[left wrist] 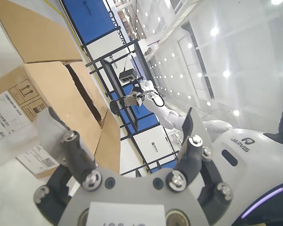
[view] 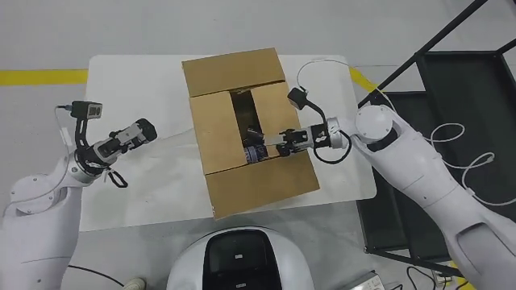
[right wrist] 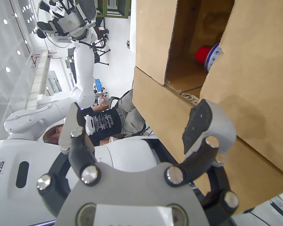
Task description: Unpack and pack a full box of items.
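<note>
top view: right tool (view: 282, 142) released over the brown cardboard box (view: 234, 72), left tool (view: 147, 128) released above the white counter (view: 137, 80)

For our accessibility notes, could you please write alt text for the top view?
A cardboard box stands on a white table, its top flaps partly closed with a gap down the middle. The right gripper, open, is at that gap; the left gripper, open, hangs over the table beside the box.
</note>
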